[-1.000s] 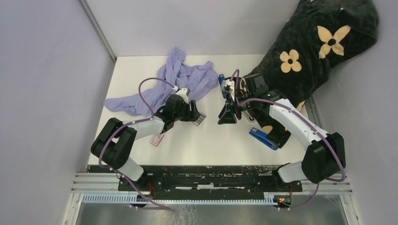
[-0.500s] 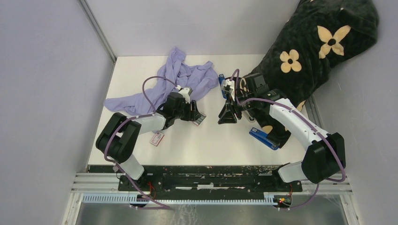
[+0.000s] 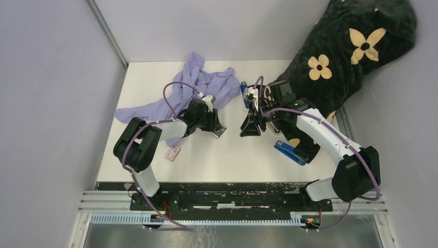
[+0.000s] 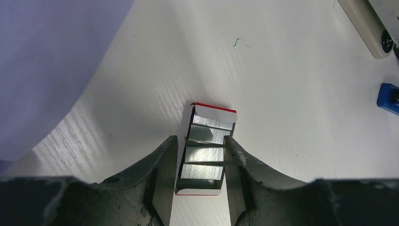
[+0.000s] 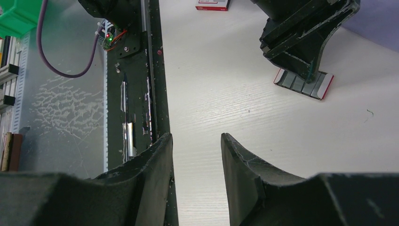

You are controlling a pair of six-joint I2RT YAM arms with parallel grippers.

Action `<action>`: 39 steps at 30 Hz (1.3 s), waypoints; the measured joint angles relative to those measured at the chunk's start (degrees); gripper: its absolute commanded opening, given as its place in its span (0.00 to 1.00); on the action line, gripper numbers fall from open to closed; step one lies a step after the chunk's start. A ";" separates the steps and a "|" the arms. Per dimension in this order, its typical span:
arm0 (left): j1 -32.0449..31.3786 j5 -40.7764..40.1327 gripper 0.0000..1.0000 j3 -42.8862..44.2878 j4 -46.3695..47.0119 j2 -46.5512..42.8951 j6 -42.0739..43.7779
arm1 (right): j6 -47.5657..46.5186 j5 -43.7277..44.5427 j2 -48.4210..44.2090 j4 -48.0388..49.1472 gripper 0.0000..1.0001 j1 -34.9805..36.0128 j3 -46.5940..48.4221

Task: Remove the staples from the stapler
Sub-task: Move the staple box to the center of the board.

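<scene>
Several silver ribbed staples [image 4: 204,154] lie in an open red-and-white box tray [image 4: 197,190] on the white table. My left gripper [image 4: 200,146] straddles this tray, with a finger against each long side. From above, the left gripper [image 3: 215,126] is low at the table's middle, over the tray [image 3: 220,132]. The blue stapler [image 3: 290,152] lies at the right, beside the right arm. My right gripper [image 5: 195,137] is open and holds nothing. It hangs just right of the tray, and in the top view the right gripper [image 3: 245,130] points toward the tray.
A purple cloth [image 3: 192,87] is bunched at the back left, close behind the left arm. A black flowered blanket [image 3: 345,51] fills the back right corner. A second small red-and-white box [image 3: 172,153] lies near the left arm. Something blue [image 3: 243,87] sits behind the right gripper.
The left arm has moved down over the tray. Its jaws have narrowed until they meet the tray's sides. The right arm has not moved.
</scene>
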 measured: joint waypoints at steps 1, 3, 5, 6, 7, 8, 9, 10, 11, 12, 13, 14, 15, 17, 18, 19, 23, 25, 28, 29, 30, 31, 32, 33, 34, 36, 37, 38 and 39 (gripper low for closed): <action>0.02 0.00 0.47 0.33 -0.26 0.33 0.00 | 0.00 -0.02 0.00 -0.02 0.49 0.00 0.00; 0.17 0.00 0.47 0.90 -0.92 0.90 0.02 | 0.00 -0.07 0.00 -0.02 0.49 -0.04 0.00; 0.24 0.04 0.45 1.51 -1.77 1.55 0.02 | 0.00 -0.15 0.00 -0.02 0.49 -0.11 0.00; 0.26 0.22 0.43 1.73 -2.14 1.77 0.02 | 0.00 -0.15 0.00 -0.02 0.49 -0.11 0.00; 0.26 0.52 0.42 1.99 -2.32 2.05 0.02 | 0.00 -0.17 0.00 -0.02 0.49 -0.11 0.00; 0.28 0.98 0.40 2.25 -2.51 2.23 0.02 | 0.00 -0.17 0.00 -0.04 0.49 -0.11 0.00; 0.28 1.68 0.40 2.51 -2.73 2.51 0.02 | 0.00 -0.17 0.00 -0.04 0.49 -0.11 0.00; 0.28 2.49 0.39 2.75 -2.89 2.82 0.02 | 0.00 -0.17 0.00 -0.04 0.49 -0.11 0.00; 0.26 3.34 0.39 2.91 -2.86 3.08 0.02 | 0.00 -0.17 0.00 -0.04 0.49 -0.11 0.00; 0.26 4.09 0.39 2.97 -2.86 3.23 0.02 | 0.00 -0.17 0.00 -0.04 0.49 -0.11 0.00; 0.24 5.03 0.38 3.02 -2.91 3.39 0.02 | 0.00 -0.17 0.00 -0.04 0.49 -0.11 0.02; 0.22 5.99 0.38 3.06 -2.89 3.58 0.02 | 0.00 -0.17 0.00 -0.04 0.49 -0.11 0.02; 0.11 6.75 0.38 3.15 -2.84 3.82 0.02 | 0.00 -0.17 0.00 -0.04 0.49 -0.11 0.02; -0.39 8.09 0.38 3.54 -2.84 4.33 0.00 | 0.00 -0.17 0.00 -0.07 0.49 -0.15 0.02; -0.79 8.74 0.38 3.69 -2.84 4.57 0.00 | 0.00 -0.17 0.00 -0.07 0.49 -0.20 0.02; -1.14 9.09 0.38 3.78 -2.73 4.74 0.00 | 0.00 -0.17 0.00 -0.07 0.49 -0.22 0.02; -3.85 9.86 0.38 4.24 -2.45 5.35 0.00 | 0.00 -0.17 0.00 -0.20 0.49 -0.26 0.02; -5.35 10.23 0.38 4.79 -2.45 5.81 -0.02 | 0.00 -0.20 0.00 -0.24 0.49 -0.26 0.02; -7.96 10.29 0.38 5.35 -2.47 6.27 -0.04 | 0.00 -0.20 0.00 -0.33 0.49 -0.28 0.02; -8.52 10.27 0.39 5.51 -2.47 6.38 -0.04 | 0.00 -0.20 0.00 -0.39 0.49 -0.31 0.02; -9.14 10.23 0.39 5.62 -2.45 6.45 -0.07 | 0.00 -0.20 0.00 -0.42 0.49 -0.33 0.02; -9.57 10.19 0.40 5.62 -2.45 6.47 -0.07 | 0.00 -0.20 0.00 -0.42 0.49 -0.33 0.04; -10.08 10.05 0.40 5.62 -2.43 6.45 -0.09 | 0.00 -0.20 0.00 -0.42 0.49 -0.33 0.07; -10.47 9.68 0.40 5.51 -2.25 6.32 -0.13 | 0.00 -0.20 0.00 -0.42 0.49 -0.35 0.09; -10.62 9.14 0.40 5.25 -2.16 5.92 -0.15 | 0.00 -0.20 0.00 -0.42 0.49 -0.37 0.11; -10.67 7.80 0.41 3.61 -1.92 3.91 -0.55 | 0.00 -0.20 0.00 -0.42 0.49 -0.39 0.11; -10.67 6.95 0.43 2.36 -1.62 2.38 -0.92 | 0.00 -0.20 0.00 -0.42 0.49 -0.44 0.11; -10.62 6.23 0.44 0.98 -1.49 0.26 -1.25 | 0.00 -0.22 0.00 -0.42 0.49 -0.48 0.11; -10.62 5.49 0.44 -0.52 -1.16 -2.12 -1.44 | -0.02 -0.22 -0.02 -0.42 0.49 -0.52 0.11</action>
